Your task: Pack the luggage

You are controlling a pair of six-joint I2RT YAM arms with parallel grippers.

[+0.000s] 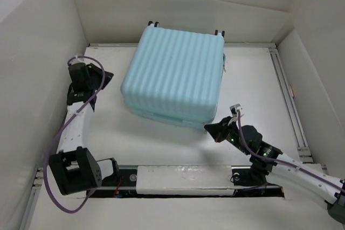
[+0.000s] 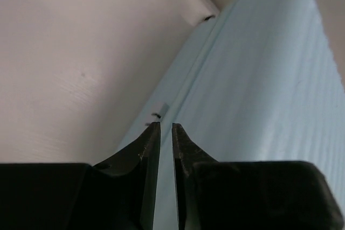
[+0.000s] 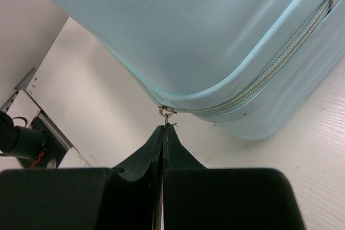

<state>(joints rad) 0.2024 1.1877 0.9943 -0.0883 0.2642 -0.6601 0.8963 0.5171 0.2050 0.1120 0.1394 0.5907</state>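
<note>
The luggage is a light-blue ribbed suitcase lying flat and closed at the middle back of the table, black wheels at its far side. My right gripper is at its near right corner, shut on the small metal zipper pull where the zipper ends. The shell fills the top of the right wrist view. My left gripper is by the suitcase's left side, its jaws almost together with nothing between them. In the left wrist view it points along the seam of the shell.
White walls enclose the table on the left, back and right. A metal rail runs along the right edge. The arm bases and a dark slot lie along the near edge.
</note>
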